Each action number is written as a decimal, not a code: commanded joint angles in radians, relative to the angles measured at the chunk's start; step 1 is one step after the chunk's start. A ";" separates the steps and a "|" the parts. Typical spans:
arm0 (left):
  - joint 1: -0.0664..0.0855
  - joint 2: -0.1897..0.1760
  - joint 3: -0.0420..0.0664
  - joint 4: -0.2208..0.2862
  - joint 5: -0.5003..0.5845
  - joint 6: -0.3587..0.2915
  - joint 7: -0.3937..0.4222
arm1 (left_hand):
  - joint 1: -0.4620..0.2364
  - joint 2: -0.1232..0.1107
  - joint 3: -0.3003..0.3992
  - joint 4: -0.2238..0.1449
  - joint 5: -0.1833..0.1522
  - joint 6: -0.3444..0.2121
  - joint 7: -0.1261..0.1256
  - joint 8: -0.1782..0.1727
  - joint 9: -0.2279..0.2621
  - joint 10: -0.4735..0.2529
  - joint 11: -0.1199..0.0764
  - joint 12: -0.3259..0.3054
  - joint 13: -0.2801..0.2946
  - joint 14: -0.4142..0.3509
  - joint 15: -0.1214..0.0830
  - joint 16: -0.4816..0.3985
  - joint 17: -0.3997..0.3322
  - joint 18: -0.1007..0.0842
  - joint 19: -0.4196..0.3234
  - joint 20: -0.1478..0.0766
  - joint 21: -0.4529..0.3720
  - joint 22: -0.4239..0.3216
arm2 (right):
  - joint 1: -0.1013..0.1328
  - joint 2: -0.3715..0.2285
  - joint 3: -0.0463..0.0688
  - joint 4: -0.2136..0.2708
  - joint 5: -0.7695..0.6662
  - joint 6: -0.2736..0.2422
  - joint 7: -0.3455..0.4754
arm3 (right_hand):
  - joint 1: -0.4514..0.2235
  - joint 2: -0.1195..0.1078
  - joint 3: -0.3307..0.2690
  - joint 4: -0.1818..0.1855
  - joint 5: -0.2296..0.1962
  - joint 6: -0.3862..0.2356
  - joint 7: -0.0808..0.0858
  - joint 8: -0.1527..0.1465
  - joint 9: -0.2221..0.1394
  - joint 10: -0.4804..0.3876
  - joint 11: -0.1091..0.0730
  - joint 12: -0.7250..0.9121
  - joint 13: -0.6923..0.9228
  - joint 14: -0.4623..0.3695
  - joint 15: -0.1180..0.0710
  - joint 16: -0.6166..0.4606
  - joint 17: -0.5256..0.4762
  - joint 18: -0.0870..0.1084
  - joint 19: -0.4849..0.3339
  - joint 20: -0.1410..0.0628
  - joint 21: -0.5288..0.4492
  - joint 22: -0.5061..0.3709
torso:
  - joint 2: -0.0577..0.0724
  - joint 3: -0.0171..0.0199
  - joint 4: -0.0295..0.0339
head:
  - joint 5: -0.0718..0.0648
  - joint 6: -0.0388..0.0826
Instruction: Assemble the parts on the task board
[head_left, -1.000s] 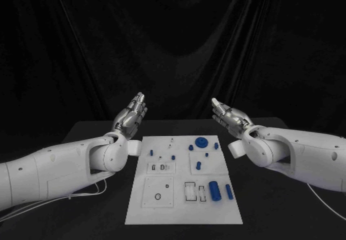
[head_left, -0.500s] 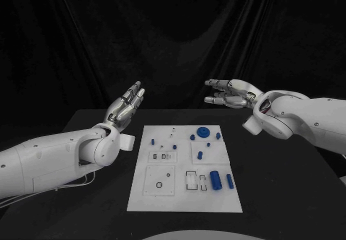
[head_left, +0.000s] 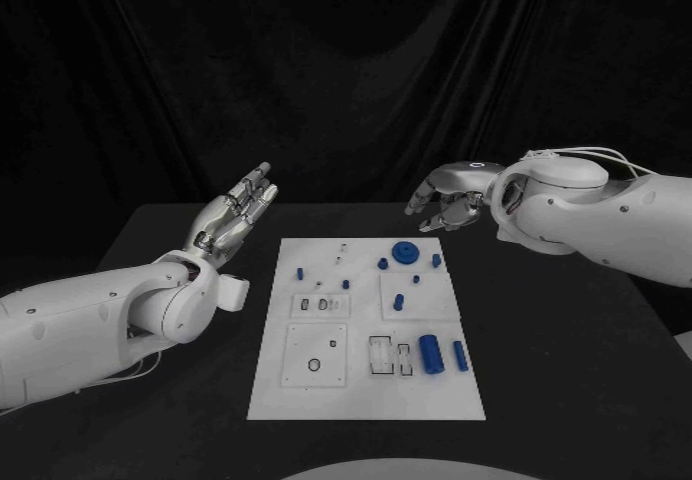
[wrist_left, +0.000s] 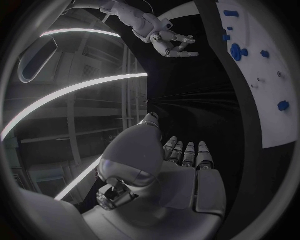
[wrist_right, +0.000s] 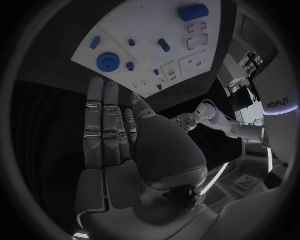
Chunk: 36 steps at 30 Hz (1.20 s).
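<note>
Task board white, flat, dotted with blue parts

Board lies mid-bench, long side running away from me. My left hand is raised off the board's far left corner, my right hand above the bench past its far right corner. On the board: disc at the far end, cylinder and peg side by side near the right edge, closer to me.

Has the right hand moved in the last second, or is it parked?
Yes. The right hand has turned palm-down and swung inward, now hovering beyond the far right corner of the task board, holding nothing.
</note>
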 joint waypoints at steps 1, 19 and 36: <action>0.005 -0.008 0.001 0.012 -0.037 0.011 0.091 | 0.012 0.003 0.007 0.002 0.004 0.002 0.009 0.004 0.002 0.000 0.010 0.003 0.001 0.000 -0.017 -0.007 -0.001 0.019 -0.001 0.009 -0.006 -0.002 | 0.002 0.011 0.001 -0.004 -0.238 -0.012 -0.032 | -0.008 -0.017 0.016 0.005 -0.010 0.039 0.009 -0.005 0.001 0.060 -0.012 -0.005 -0.009 0.076 -0.021 0.069 0.061 0.017 0.056 -0.011 0.059 0.041 | 0.037 -0.0055 0.0140 | -0.013 0.011; 0.005 -0.048 0.001 0.043 -0.039 0.034 0.090 | 0.027 0.003 0.011 0.001 0.018 0.018 0.023 0.006 0.004 0.001 0.021 0.002 0.001 0.000 -0.009 -0.007 -0.001 0.028 -0.001 0.024 -0.006 -0.002 | -0.031 0.051 0.001 -0.004 -0.285 -0.084 -0.014 | -0.031 -0.078 0.088 0.047 -0.016 0.022 0.018 -0.030 -0.005 0.149 -0.021 -0.058 -0.026 0.087 -0.049 0.417 0.341 -0.017 0.057 -0.037 0.488 0.497 | 0.119 -0.0223 0.0419 | -0.055 0.073; 0.005 -0.052 0.001 0.047 -0.039 0.048 0.092 | 0.029 0.006 0.012 0.002 0.020 0.021 0.027 0.007 0.004 0.000 0.025 0.000 0.001 0.000 -0.007 -0.007 -0.001 0.031 -0.001 0.030 -0.006 -0.002 | -0.076 0.071 0.001 -0.020 -0.286 -0.074 0.018 | -0.039 -0.091 0.088 0.058 -0.031 -0.026 0.006 -0.030 -0.010 0.172 -0.002 -0.059 -0.027 0.072 -0.041 0.422 0.309 -0.024 0.045 -0.032 0.565 0.593 | 0.137 -0.0240 0.0487 | -0.063 0.079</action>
